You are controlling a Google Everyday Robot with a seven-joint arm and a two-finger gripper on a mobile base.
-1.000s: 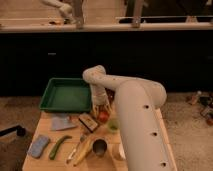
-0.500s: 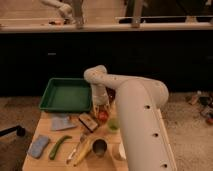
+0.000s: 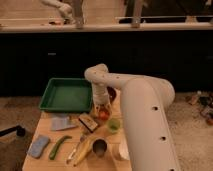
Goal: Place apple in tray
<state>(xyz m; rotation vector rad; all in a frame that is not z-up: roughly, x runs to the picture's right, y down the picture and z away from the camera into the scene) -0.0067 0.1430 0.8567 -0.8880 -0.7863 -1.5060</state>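
The small red-orange apple (image 3: 103, 114) sits on the wooden table just right of the tray's near right corner. My gripper (image 3: 102, 108) hangs straight down over it from the white arm, its fingers shut. The apple is still low at the tabletop. The green tray (image 3: 56, 104) with sloping sides lies at the table's back left, its floor bare. The gripper's body hides the top of the apple.
A pale green round thing (image 3: 114, 125) lies just right of the apple and a brown box (image 3: 89, 121) just left of it. Nearer are a grey packet (image 3: 60, 122), blue sponge (image 3: 39, 146), green vegetable (image 3: 59, 146), banana (image 3: 84, 149), metal cup (image 3: 99, 146) and white bowl (image 3: 121, 150). A dark counter runs behind.
The arm has stayed over the apple while the fingers closed. Nothing else on the table has moved.
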